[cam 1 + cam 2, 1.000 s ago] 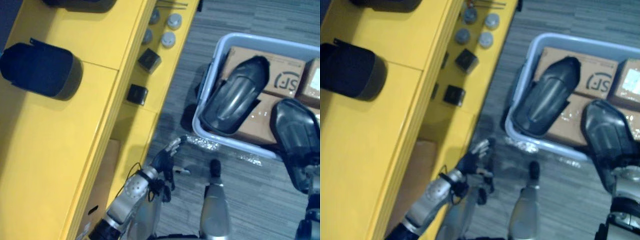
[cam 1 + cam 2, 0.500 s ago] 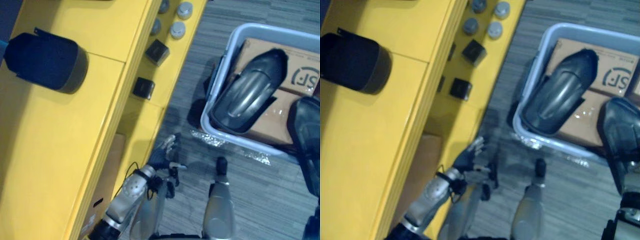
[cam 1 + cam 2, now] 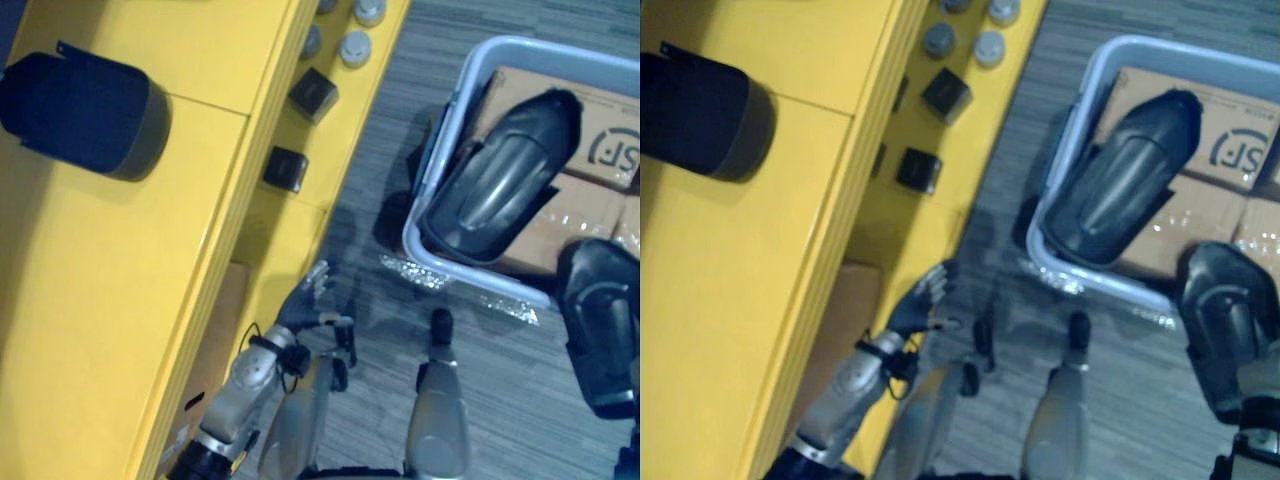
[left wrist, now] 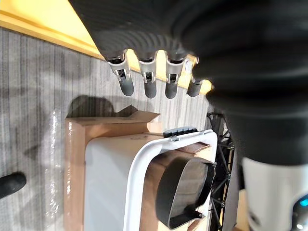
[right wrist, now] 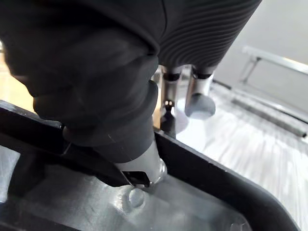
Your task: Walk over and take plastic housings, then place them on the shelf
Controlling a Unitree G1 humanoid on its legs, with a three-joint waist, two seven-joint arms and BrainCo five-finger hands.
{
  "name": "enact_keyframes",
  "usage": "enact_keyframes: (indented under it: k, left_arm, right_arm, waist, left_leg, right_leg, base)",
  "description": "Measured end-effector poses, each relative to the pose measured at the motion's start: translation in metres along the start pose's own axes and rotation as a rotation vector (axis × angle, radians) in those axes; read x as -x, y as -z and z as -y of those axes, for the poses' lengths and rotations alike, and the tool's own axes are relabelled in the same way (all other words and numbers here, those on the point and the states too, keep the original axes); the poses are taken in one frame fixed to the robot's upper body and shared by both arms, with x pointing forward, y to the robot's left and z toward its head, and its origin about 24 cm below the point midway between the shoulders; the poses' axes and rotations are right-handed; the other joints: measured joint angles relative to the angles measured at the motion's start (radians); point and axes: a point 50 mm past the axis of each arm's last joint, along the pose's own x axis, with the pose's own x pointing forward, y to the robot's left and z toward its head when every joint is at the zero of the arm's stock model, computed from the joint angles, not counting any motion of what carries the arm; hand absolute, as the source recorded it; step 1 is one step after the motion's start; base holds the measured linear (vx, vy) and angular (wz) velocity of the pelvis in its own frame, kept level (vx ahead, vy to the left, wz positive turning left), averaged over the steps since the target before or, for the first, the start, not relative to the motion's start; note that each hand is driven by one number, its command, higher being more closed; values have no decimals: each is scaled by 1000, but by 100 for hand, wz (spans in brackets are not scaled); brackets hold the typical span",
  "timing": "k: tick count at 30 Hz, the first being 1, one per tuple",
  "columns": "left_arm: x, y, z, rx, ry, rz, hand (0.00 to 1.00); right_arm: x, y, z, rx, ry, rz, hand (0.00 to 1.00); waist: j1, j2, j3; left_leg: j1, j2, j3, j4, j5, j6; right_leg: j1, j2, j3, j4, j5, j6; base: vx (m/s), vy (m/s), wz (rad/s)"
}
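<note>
While my right hand (image 5: 115, 91) pinches the black rim of the held housing (image 3: 600, 335), thumb pressed down on the edge and fingers (image 5: 199, 103) reaching past its far side, that dark plastic shell hangs above the floor (image 3: 500, 400) just outside the near wall of the pale bin (image 3: 470, 270). Second housing (image 3: 495, 185) lies tilted inside the bin, resting on cardboard boxes (image 3: 610, 140). Third housing (image 3: 85, 110) sits on the top board of the yellow shelf (image 3: 120, 300), well apart from the bin. The lower shelf board carries two black cubes (image 3: 313, 95) and several grey caps (image 3: 355, 45). My left hand (image 3: 300, 305) holds nothing, its fingers (image 4: 147, 82) straight and slightly spread, over the floor just beside the shelf front; in my left wrist view the bin and second housing show beyond them
</note>
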Motion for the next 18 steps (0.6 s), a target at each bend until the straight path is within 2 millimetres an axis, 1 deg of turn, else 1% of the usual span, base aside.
enact_keyframes:
  k: [4,6,9,11,13,15,17,18]
  left_arm:
    - [0,0,0,3,-1,2,0]
    - [0,-1,-2,4,-6,6,0]
    - [1,-6,-5,2,-16,23,0]
    - [4,-14,-6,-5,-19,57,0]
    - [7,-17,-7,-22,-9,66,0]
    - [10,-17,-8,-28,-11,60,0]
    - [11,-16,-9,-25,-15,55,0]
    - [12,-17,-8,-25,-15,59,0]
  right_arm:
    - [3,-1,-7,-32,21,1,100]
    - [5,-1,-11,-89,50,-11,100]
    - [7,-1,-14,-161,89,-15,100]
    - [9,-6,-5,-241,153,10,100]
    - [11,-12,3,-288,202,33,100]
    - [15,-17,9,-362,241,49,100]
    - [20,-22,18,-507,298,69,100]
    - [21,-23,20,-537,312,74,100]
  waist:
    - [-1,-7,5]
    - [-1,-12,8]
    - [-3,-22,15]
    - [-4,-29,19]
    - [-8,-39,26]
    - [-12,-51,33]
    - [-24,-61,38]
    - [-24,-64,37]
  left_leg:
    - [2,4,2,2,0,0]
    - [4,9,1,4,0,0]
    - [28,9,0,-5,0,0]
    - [43,9,-1,-11,0,0]
    - [59,9,0,-23,2,-2]
    - [77,9,0,-30,2,-2]
    - [98,9,-3,-41,3,-4]
    - [104,9,-2,-45,3,-4]
  right_leg:
    - [4,3,0,-5,2,-3]
    - [13,9,0,-16,7,-10]
    - [38,11,-2,-27,9,-11]
    - [54,12,-3,-33,9,-11]
    - [64,12,-2,-37,9,-11]
    - [83,15,-3,-46,11,-8]
    - [107,16,-5,-56,14,-2]
    - [110,16,-4,-57,15,-1]
  base:
    - [-17,-5,-3]
    - [0,0,0]
    - [0,0,0]
    - [0,0,0]
    - [0,0,0]
    - [18,-9,0]
    - [41,-17,3]
    - [42,-11,0]
